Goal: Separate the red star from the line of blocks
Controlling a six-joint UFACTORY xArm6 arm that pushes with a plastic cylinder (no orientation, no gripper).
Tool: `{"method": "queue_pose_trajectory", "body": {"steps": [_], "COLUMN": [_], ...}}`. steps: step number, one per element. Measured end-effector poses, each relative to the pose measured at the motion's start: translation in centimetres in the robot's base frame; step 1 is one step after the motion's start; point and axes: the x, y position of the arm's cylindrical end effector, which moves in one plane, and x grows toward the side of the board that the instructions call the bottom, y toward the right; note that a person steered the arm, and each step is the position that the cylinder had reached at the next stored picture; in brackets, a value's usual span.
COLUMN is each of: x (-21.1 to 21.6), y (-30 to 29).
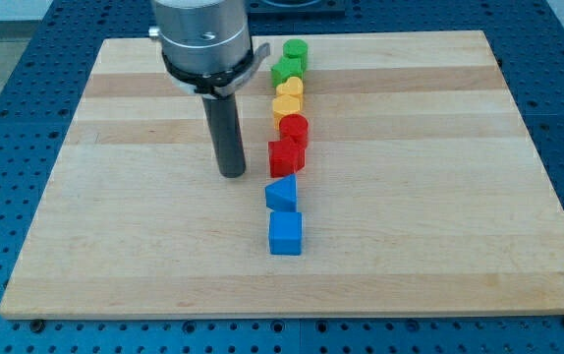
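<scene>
Table: wooden table (115, 246), blocks in one near-vertical line.
Line, top to bottom: two green blocks (290, 61), two yellow blocks (288, 96), red cylinder (294, 129), red star (285, 157), blue blocks (283, 214).
End effector: bare rod, nothing grasped; my tip (232, 174) just left of red star, apart.

The arm's grey housing (203, 34) is cut off by the view's top, the shapes of the two green blocks (290, 61) are too small to tell, and the red star (284, 157) partly hides the red block (294, 129) behind it.
</scene>
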Motion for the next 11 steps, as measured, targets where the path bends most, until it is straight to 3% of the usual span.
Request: {"method": "queue_pose_trajectory", "body": {"steps": [3,7,8,9,11], "x": [-0.7,-3.0,-3.2,-3.0,-2.5], "y": [4.9,19.6,20.8,19.9,10.6]}}
